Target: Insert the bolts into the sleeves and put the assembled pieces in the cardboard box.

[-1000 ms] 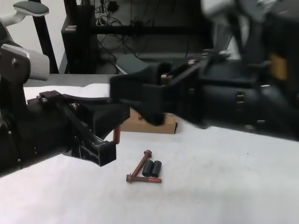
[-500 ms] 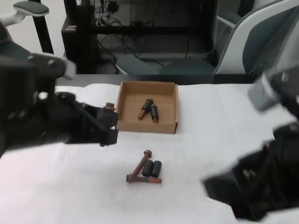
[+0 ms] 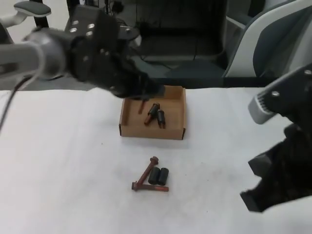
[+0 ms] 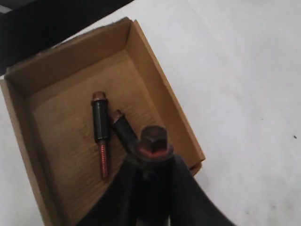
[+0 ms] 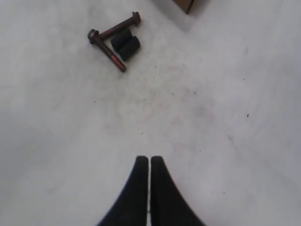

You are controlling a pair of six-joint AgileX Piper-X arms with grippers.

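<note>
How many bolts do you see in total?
5: two loose bolts on the table, two sleeved bolts in the cardboard box, a held bolt in the left gripper above it.

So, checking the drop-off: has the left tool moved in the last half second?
Yes. The left tool went from beside the left wall of the box to above its inside, holding a bolt.

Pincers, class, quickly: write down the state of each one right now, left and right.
Left pincer: closed on a bolt, over the cardboard box.
Right pincer: closed, holding nothing.
</note>
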